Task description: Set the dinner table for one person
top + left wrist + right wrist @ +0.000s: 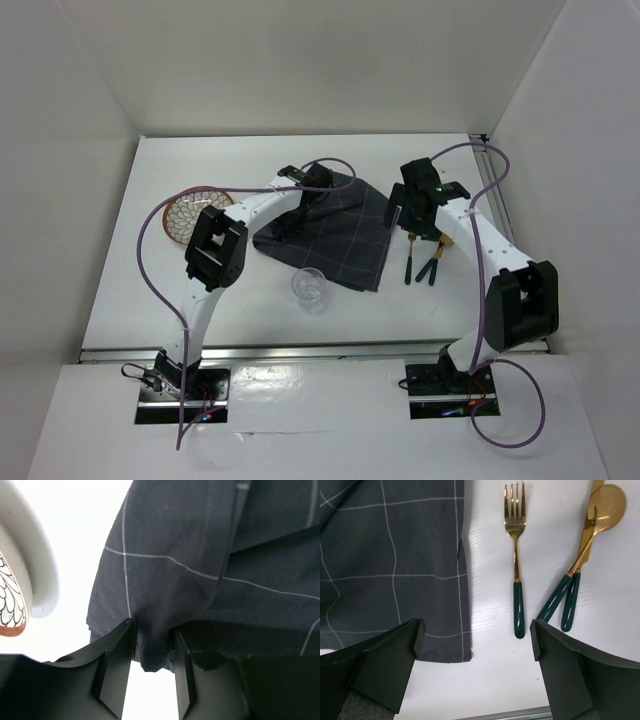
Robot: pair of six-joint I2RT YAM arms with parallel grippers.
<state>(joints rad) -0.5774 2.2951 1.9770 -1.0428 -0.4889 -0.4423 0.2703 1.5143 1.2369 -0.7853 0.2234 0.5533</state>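
The white dinner table (200, 290) carries a dark grey checked cloth (335, 240) near its middle. My left gripper (292, 222) is still part open around a raised fold of the cloth (153, 650) at its left edge, with the fold bunched between the fingers. A patterned plate (195, 213) lies left of the cloth and shows in the left wrist view (20, 580). My right gripper (420, 222) is open and empty above the cloth's right edge (395, 565) and the cutlery. A gold fork (516, 555), knife (555, 600) and spoon (600, 520), all green-handled, lie right of the cloth.
A clear glass (309, 287) stands in front of the cloth. The table's metal rail (300, 350) runs along the near edge and also shows in the right wrist view (510, 714). White walls enclose the table on three sides.
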